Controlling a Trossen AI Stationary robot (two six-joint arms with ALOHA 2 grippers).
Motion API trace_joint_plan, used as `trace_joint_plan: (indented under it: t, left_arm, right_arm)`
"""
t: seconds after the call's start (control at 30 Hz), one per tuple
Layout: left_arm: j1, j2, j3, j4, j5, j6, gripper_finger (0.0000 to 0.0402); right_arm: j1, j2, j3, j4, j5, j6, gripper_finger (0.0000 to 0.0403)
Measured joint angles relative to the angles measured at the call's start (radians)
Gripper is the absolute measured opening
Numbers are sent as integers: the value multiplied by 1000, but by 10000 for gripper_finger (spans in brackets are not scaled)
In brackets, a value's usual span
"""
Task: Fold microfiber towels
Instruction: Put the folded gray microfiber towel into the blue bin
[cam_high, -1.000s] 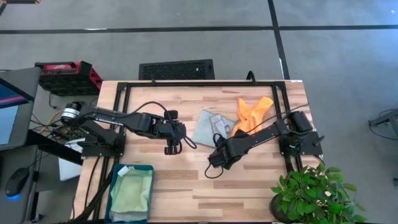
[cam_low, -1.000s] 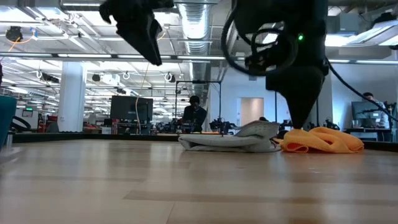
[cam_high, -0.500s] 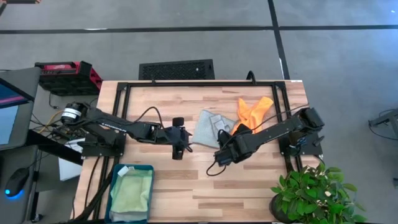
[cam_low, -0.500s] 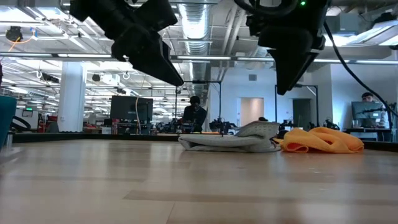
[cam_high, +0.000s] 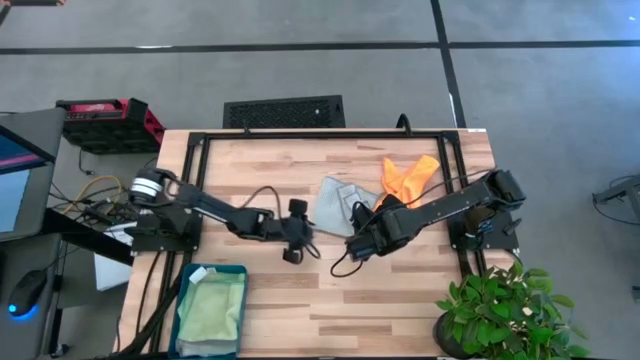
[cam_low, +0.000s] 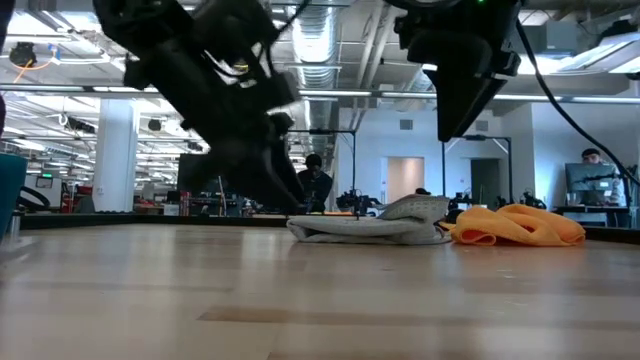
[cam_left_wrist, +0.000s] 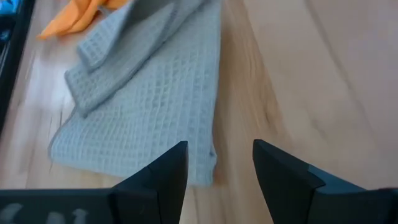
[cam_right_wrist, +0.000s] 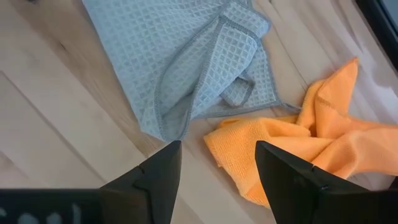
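Note:
A pale grey-blue towel (cam_high: 338, 205) lies rumpled on the table's middle, part of it folded over itself (cam_right_wrist: 214, 59); whether it is one cloth or two I cannot tell. A bright orange towel (cam_high: 408, 178) lies bunched against its right side. A light green towel (cam_high: 212, 312) lies in the teal bin (cam_high: 186, 300) at the near left. My left gripper (cam_left_wrist: 217, 163) is open and empty, low over the table just left of the grey towel's near corner (cam_left_wrist: 199, 171). My right gripper (cam_right_wrist: 217, 167) is open and empty above the grey towel's near edge.
A black frame (cam_high: 320, 133) runs along the table's far and side edges. A potted plant (cam_high: 500, 310) stands at the near right corner. Bare wood (cam_high: 400, 310) lies between the towels and the near edge. People and desks show in the room beyond in the low view.
My left gripper has gone toward the table's right edge and down, nearing the grey towel's near left corner. My right gripper has risen from near the table top and gone slightly toward the towels. The towels have stayed still.

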Motion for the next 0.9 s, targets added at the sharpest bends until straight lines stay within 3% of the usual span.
trace_joint_plan:
  t: [0.4,0.7,0.9]
  left_arm:
    - [-1,223,147,10,-131,97,173]
    - [0,261,153,11,-358,78,172]
    - [27,261,153,-56,-354,78,118]
  right_arm:
    - [0,0,0,12,2,-18,230]
    - [0,0,0,16,3,-19,230]
    - [0,0,0,20,3,-19,230]
